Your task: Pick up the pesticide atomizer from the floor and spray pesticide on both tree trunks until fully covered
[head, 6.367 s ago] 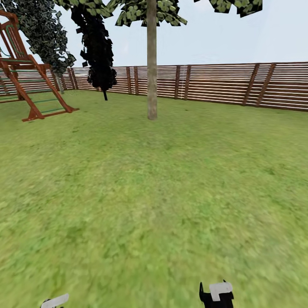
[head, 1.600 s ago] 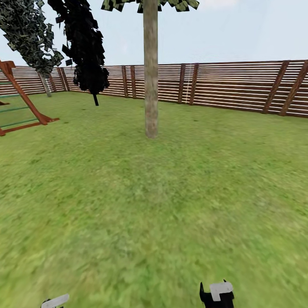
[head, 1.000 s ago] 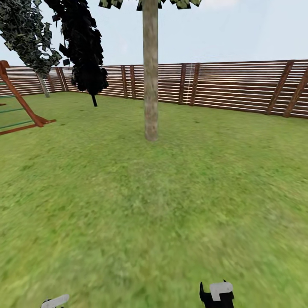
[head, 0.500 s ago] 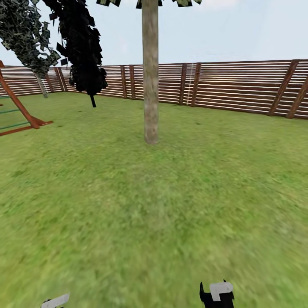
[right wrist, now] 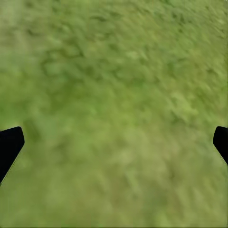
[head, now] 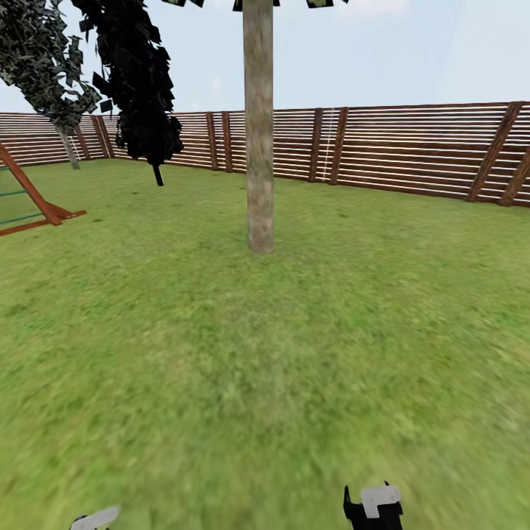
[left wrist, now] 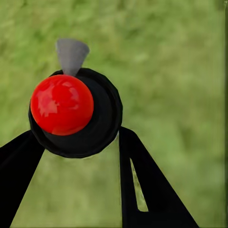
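A tall tree trunk (head: 259, 147), pale grey-brown and mottled, rises from the garden lawn (head: 280, 353) straight ahead, its crown cut off by the frame's top. The pesticide atomizer (left wrist: 61, 104), dark with a round red top and a grey nozzle, sits between the black fingers of my left gripper (left wrist: 73, 142), which is shut on it above grass. My right gripper (right wrist: 116, 142) is open, its two tips far apart with only grass between them. Parts of both arms peek in at the head view's lower edge, left (head: 94, 517) and right (head: 372, 506).
A brown slatted fence (head: 412, 151) closes the lawn behind the trunk. A black-foliaged conifer (head: 143, 81) and a leaning dark-leaved tree (head: 44, 66) stand at the back left. A red wooden play frame (head: 29, 202) sits at the left edge.
The view has advanced toward the trunk, which now looks larger and nearer. The play frame has slid further off to the left. Both arms hold the same pose.
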Tool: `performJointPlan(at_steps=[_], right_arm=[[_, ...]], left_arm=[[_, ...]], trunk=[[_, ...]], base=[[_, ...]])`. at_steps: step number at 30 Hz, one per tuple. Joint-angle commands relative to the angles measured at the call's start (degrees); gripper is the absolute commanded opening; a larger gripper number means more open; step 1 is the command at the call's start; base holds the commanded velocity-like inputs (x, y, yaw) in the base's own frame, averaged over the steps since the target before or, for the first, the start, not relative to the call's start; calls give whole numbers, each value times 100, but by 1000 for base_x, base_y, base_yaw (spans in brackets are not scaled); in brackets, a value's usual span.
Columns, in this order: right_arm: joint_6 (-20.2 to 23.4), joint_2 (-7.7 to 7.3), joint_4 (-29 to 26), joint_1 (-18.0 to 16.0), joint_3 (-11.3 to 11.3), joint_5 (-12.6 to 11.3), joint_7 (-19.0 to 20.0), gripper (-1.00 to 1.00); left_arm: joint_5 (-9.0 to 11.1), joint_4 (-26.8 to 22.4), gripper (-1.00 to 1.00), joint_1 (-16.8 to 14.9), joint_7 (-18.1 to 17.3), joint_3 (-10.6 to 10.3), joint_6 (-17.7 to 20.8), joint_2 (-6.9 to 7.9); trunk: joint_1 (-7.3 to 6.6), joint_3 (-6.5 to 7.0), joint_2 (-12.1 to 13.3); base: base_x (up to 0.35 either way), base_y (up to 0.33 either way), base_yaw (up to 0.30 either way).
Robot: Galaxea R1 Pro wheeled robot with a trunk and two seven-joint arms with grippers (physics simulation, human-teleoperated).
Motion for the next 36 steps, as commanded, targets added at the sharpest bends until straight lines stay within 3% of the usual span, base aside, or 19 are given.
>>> performJointPlan(at_steps=[1, 36], right_arm=[[9, 1, 9, -4, 45, 19, -60, 100], [9, 1, 11, -4, 45, 19, -60, 100]], left_arm=[[59, 4, -100, -3, -11, -13, -25, 0], [59, 4, -100, -3, -11, -13, -23, 0]], trunk=[[3, -5, -2], [3, -5, -2]], base=[[345, 0, 0], [345, 0, 0]])
